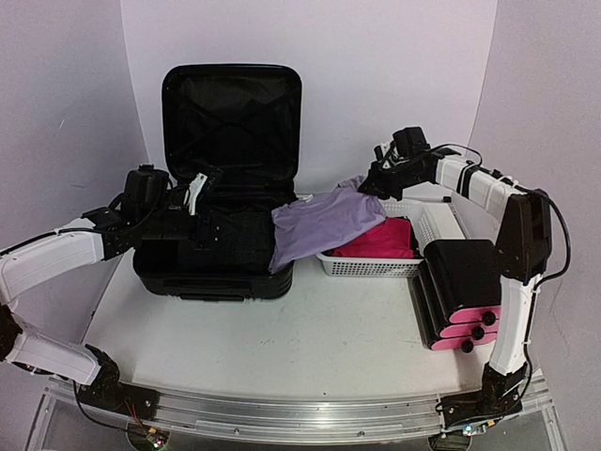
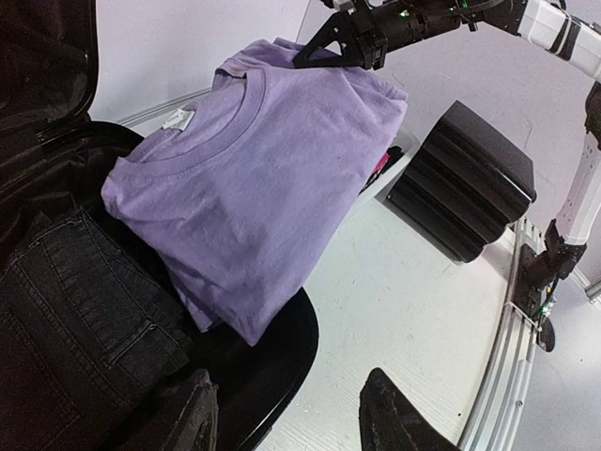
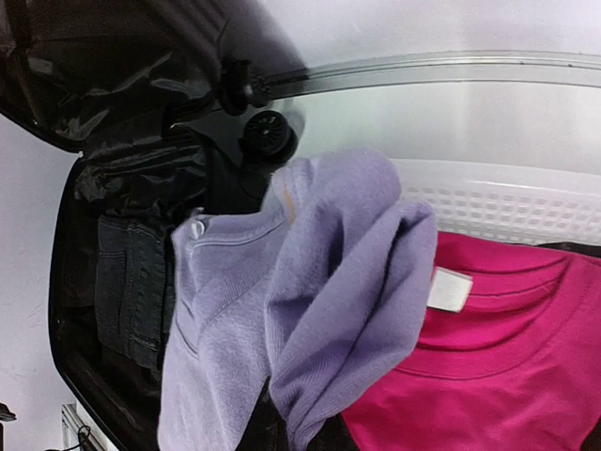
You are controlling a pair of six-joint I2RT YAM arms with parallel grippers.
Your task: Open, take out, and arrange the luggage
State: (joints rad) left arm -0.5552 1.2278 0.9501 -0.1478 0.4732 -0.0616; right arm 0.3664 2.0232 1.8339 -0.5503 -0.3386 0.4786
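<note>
The black luggage (image 1: 230, 272) lies open on the table's left, lid up against the wall, wheels in the right wrist view (image 3: 268, 132). Dark jeans (image 2: 75, 310) lie folded inside. A purple T-shirt (image 1: 324, 221) stretches from the luggage's right rim to the white basket. My right gripper (image 1: 373, 183) is shut on its far edge and holds it up; it also shows in the left wrist view (image 2: 349, 49). In the right wrist view the fingers show at the bottom edge. My left gripper (image 2: 291, 413) is open and empty above the luggage.
A white mesh basket (image 1: 371, 268) right of the luggage holds a pink shirt (image 3: 498, 366). A black box with pink drawer fronts (image 1: 460, 291) stands tilted at the right, by the right arm. White walls close in behind and on both sides.
</note>
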